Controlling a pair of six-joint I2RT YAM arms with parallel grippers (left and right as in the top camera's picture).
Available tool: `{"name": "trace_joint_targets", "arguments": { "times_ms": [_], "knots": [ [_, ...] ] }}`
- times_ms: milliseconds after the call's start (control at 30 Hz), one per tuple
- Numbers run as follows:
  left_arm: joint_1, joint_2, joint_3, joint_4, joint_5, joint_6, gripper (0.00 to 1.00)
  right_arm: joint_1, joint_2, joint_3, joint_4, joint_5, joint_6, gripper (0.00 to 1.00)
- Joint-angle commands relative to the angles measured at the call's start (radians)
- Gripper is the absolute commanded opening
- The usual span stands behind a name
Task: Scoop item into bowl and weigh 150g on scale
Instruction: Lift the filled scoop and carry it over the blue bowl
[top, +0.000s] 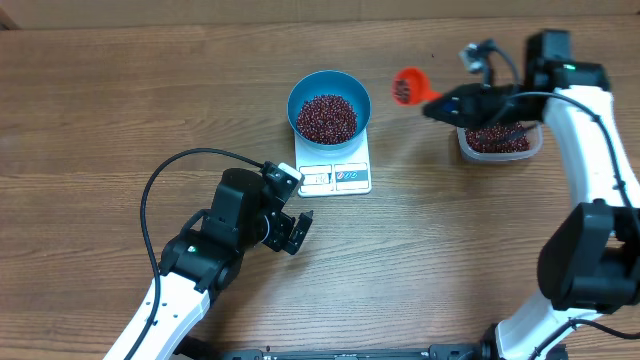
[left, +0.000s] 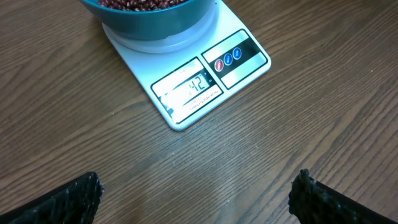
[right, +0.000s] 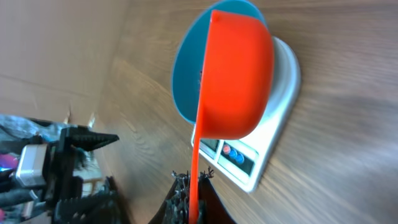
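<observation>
Overhead, the left gripper (top: 297, 232) hangs nearest the robot, over bare worktop (top: 90, 120), its jaws spread wide and holding nothing. The left wrist view shows the same gripper (left: 196, 202) with both fingertips (left: 74, 199) far apart. Just beyond them lies the white scale (left: 205, 81), whose display shows digits too faint to read with certainty.

The scale (top: 335, 178) carries the blue bowl (top: 362, 95), and a heap of red-brown beans (top: 326, 117) fills the bowl's middle. From the left wrist, only the bowl's lower wall (left: 155, 22) and a strip of beans (left: 143, 3) show.

Farther right, the right gripper (top: 450, 103) has its jaws pressed together on the handle of an orange scoop (top: 407, 85). The scoop is held in the air between the bowl and a clear tub (top: 535, 148) of more beans. In the right wrist view the scoop's cup (right: 239, 81) overlaps the bowl (right: 183, 81) and scale (right: 280, 112).
</observation>
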Motion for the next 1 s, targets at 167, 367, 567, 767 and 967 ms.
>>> {"name": "trace_joint_targets", "arguments": {
  "times_ms": [167,367,567,767,967],
  "knots": [
    [0.003,0.004,-0.003,0.001,-0.006,-0.010,1.00,0.197,-0.009,0.030,0.154,0.136,0.172,0.04],
    [0.003,0.004,-0.003,0.001,-0.006,-0.009,1.00,0.290,-0.009,0.030,0.216,0.254,0.225,0.04],
    [0.003,0.004,-0.003,0.001,-0.006,-0.010,1.00,0.344,-0.009,0.030,0.236,0.383,0.243,0.04],
    [0.004,0.004,-0.003,0.001,-0.006,-0.009,1.00,0.389,-0.009,0.029,0.248,0.528,0.243,0.04],
    [0.003,0.004,-0.003,0.001,-0.006,-0.009,1.00,0.425,-0.009,0.029,0.261,0.620,0.242,0.04]
  ]
}}
